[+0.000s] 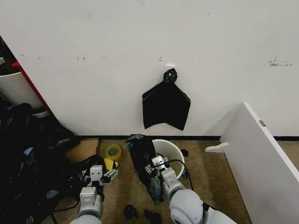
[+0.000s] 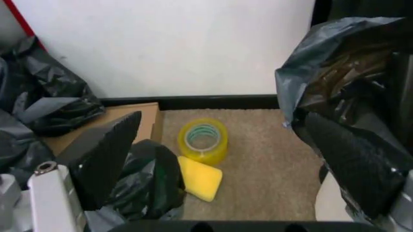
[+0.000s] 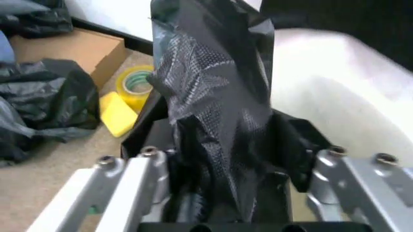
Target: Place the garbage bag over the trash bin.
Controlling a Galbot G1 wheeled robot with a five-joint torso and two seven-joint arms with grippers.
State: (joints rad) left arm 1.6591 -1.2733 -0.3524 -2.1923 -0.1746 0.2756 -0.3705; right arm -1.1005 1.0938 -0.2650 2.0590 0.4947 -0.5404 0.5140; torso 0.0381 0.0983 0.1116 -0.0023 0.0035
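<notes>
Your right gripper (image 1: 156, 164) is closing on the loose, glossy black plastic garbage bag (image 1: 141, 156), which is bunched up against the near left side of the round white plastic trash bin (image 1: 169, 151). From the right wrist camera you see the crinkled film (image 3: 216, 96) lying between the still-parted fingers and rising up past them, with the bin's white wall (image 3: 335, 92) just beside it. Your left gripper (image 1: 96, 173) hangs low over the carpet with its fingers spread wide and nothing between them. Ahead of it lie a yellow roll of tape (image 2: 203, 139) and a yellow sponge block (image 2: 199, 178), touching each other, near a flat brown cardboard box (image 2: 106, 126)
</notes>
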